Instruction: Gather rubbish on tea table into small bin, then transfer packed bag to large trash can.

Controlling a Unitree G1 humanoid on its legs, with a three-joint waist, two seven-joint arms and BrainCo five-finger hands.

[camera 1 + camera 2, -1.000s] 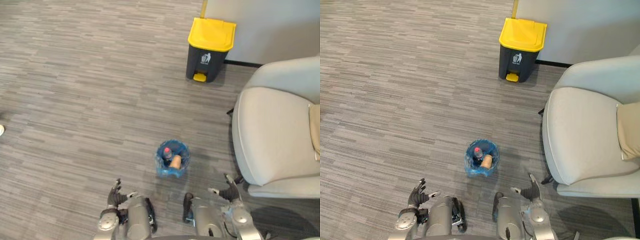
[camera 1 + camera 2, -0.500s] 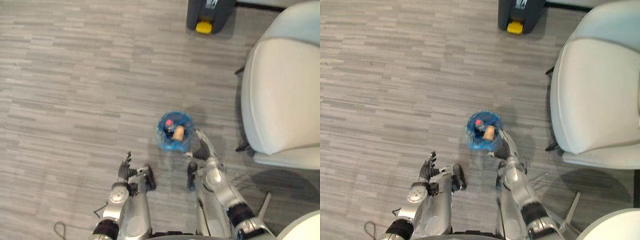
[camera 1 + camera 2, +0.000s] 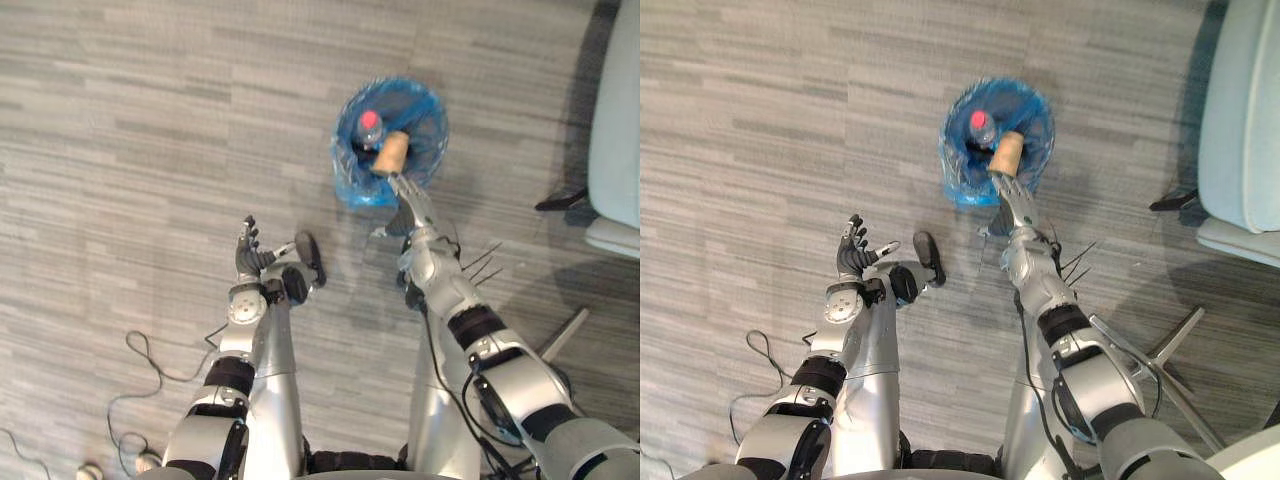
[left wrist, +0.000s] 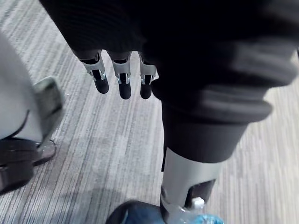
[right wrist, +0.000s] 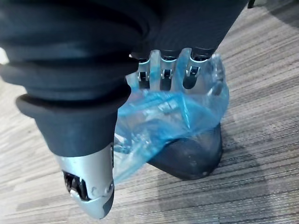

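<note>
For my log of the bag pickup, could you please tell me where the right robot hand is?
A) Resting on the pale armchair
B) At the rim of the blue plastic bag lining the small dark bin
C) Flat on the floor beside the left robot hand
B: the right robot hand reaches with straight fingers to the near rim of the blue plastic bag lining the small dark bin.

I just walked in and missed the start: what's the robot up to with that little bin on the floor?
The robot is working at a small dark bin lined with a blue bag, which stands on the floor. A red-capped bottle and a tan cup sit inside. Its right hand is stretched to the bag's near rim with straight fingers and grips nothing yet. The left hand hangs open over the floor, apart from the bin.
</note>
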